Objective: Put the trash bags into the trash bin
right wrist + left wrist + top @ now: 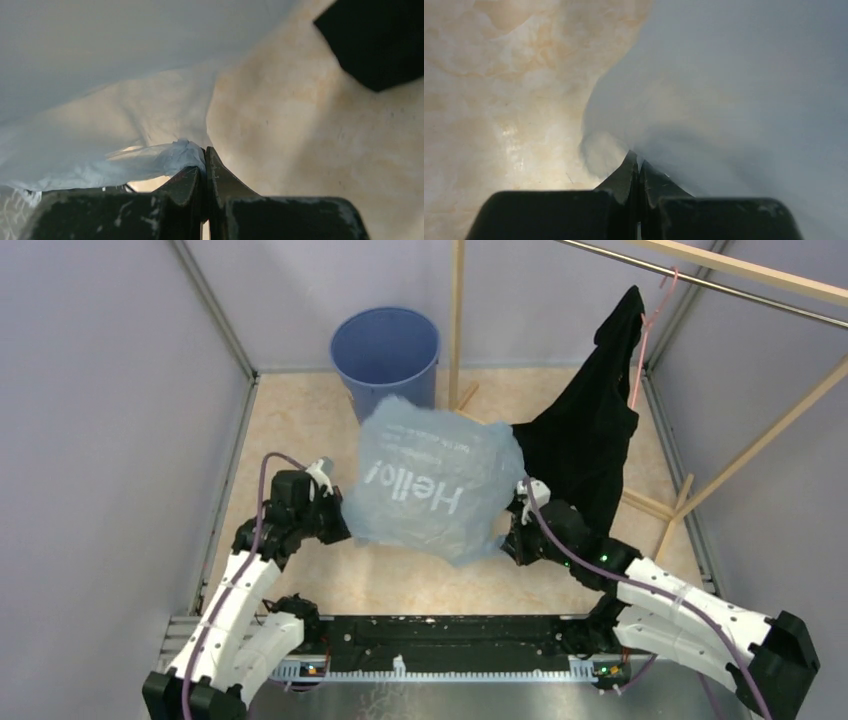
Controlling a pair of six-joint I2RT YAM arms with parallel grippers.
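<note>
The light-blue translucent trash bag [432, 480], printed "Hello!", is held spread out above the floor between both arms. My left gripper [340, 522] is shut on its left edge; in the left wrist view the bag [734, 90] fills the right side above the closed gripper [638, 161]. My right gripper [512, 532] is shut on its right edge; in the right wrist view the bunched plastic [150, 160] is pinched at the gripper [205, 152]. The round blue trash bin [386, 352] stands upright and open just behind the bag, which overlaps its near side.
A black garment [590, 435] on a pink hanger [650, 315] hangs from a rail at the right, close to the right arm; it also shows in the right wrist view [375, 40]. Wooden posts [456, 320] and grey walls enclose the beige floor [300, 410].
</note>
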